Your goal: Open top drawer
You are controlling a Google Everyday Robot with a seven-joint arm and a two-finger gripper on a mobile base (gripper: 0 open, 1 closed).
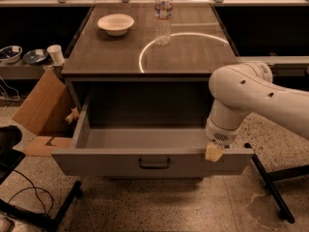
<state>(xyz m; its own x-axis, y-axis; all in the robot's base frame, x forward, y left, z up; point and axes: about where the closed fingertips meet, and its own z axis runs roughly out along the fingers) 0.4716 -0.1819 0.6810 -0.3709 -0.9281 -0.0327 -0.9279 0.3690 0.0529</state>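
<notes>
the top drawer (96, 162) stands pulled well out of the cabinet (193, 59) toward 6 o'clock, its grey inside showing and its dark handle (154, 163) at the middle of the front panel. the gripper (214, 152) sits at about 4 o'clock from centre, its tan tip at the drawer's front rim right of the handle; whether it is spread or closed i cannot tell. on the cabinet a bowl (116, 23) lies at 11 o'clock and a bottle (163, 13) stands at 12.
</notes>
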